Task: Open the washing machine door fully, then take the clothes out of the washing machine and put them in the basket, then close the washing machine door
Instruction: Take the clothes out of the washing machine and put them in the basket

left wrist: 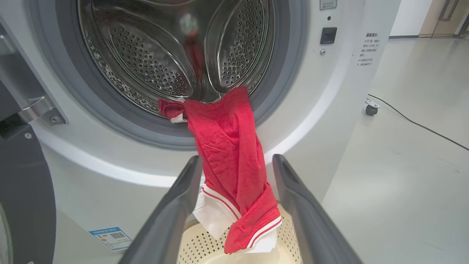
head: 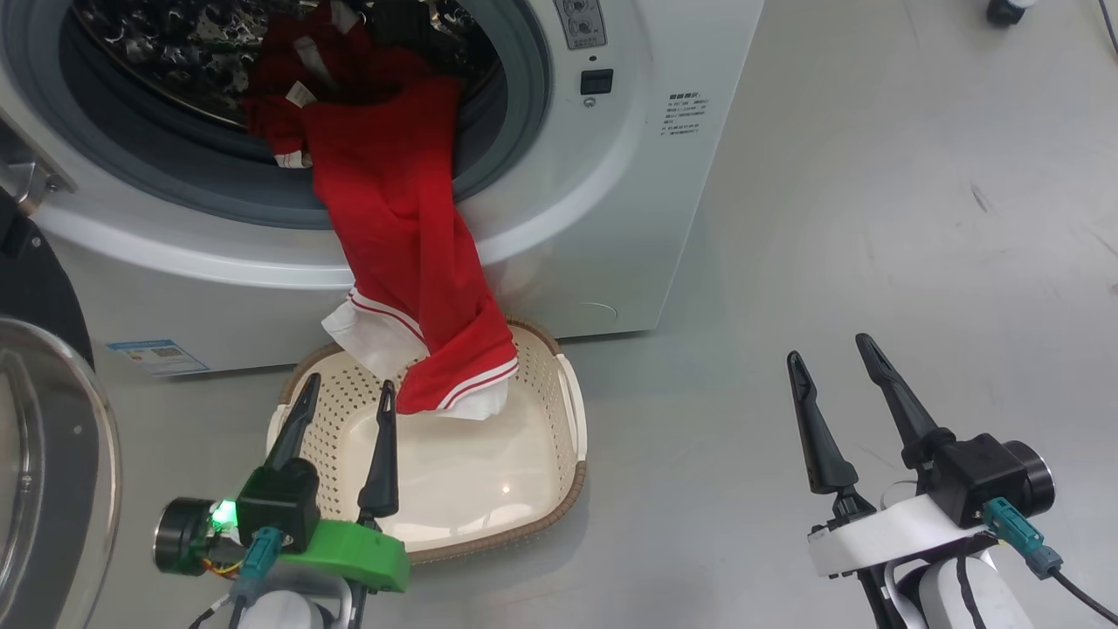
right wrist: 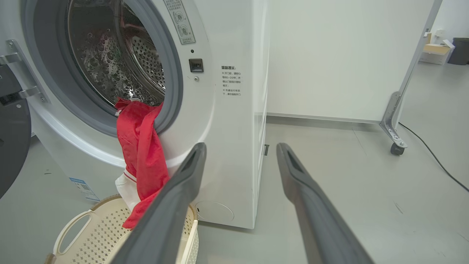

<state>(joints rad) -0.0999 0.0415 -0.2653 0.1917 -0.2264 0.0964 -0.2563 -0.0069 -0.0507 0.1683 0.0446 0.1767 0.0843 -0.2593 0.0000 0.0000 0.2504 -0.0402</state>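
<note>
The washing machine (head: 629,218) stands with its door (head: 52,472) swung open at the left. Red clothes (head: 393,227) with white trim spill out of the drum over the grey gasket, and their lower end hangs into the basket (head: 541,489) on the floor in front. My left gripper (head: 349,384) is open above the basket's near left part, short of the hanging cloth, holding nothing. In the left wrist view the clothes (left wrist: 231,154) hang between and beyond its fingers. My right gripper (head: 830,348) is open over bare floor to the right of the machine.
A blue label (head: 157,356) sits low on the machine's front. In the right wrist view a white partition on a wheeled foot (right wrist: 397,148) stands right of the machine, with a black cable (right wrist: 436,157) across the floor. A cardboard box (right wrist: 434,51) lies further back.
</note>
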